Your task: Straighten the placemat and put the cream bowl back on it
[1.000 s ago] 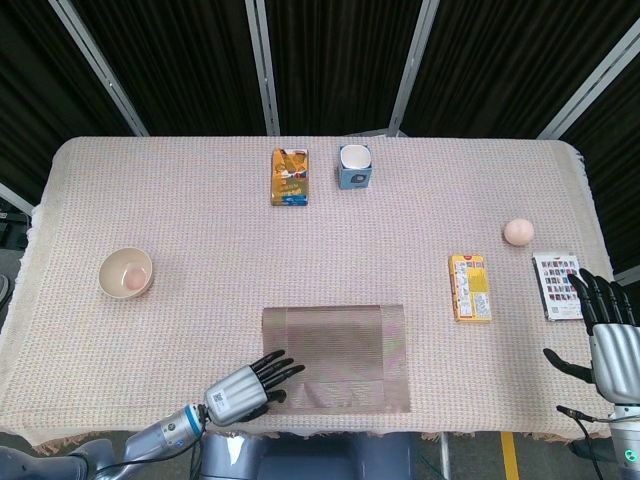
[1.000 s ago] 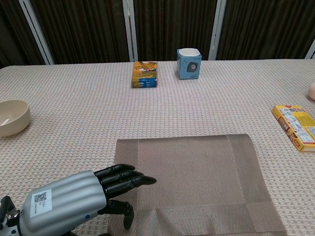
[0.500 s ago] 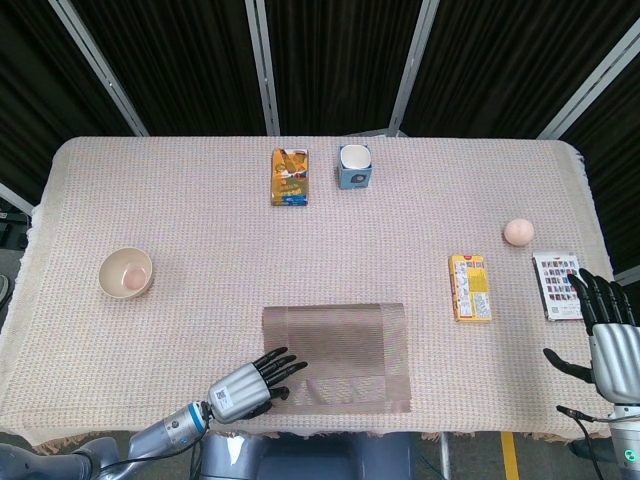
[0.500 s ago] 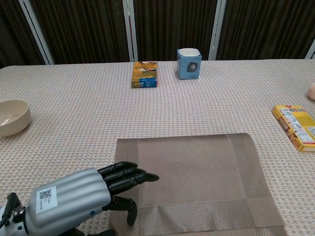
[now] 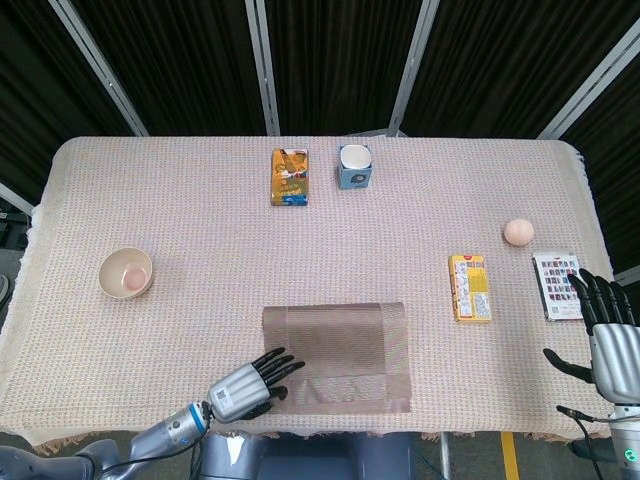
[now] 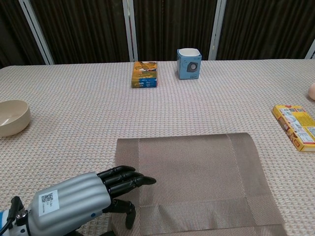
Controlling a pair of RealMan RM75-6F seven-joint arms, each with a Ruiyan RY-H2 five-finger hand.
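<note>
One left hand (image 6: 93, 195) flat on placemat (image 6: 197, 177); cream bowl (image 5: 125, 272) apart

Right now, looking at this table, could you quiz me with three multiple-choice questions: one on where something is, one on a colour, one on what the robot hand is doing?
1. Where is the cream bowl?
A. on the placemat
B. left of the placemat, on the tablecloth
C. beside the blue cup

2. What colour is the box right of the placemat?
A. yellow
B. green
C. black

3. The left robot hand:
A. holds the bowl
B. rests its fingertips on the placemat
C. grips the cup

B: the bowl sits apart, far left. A: its top is yellow. B: dark fingertips lie on the mat's near left corner.
</note>
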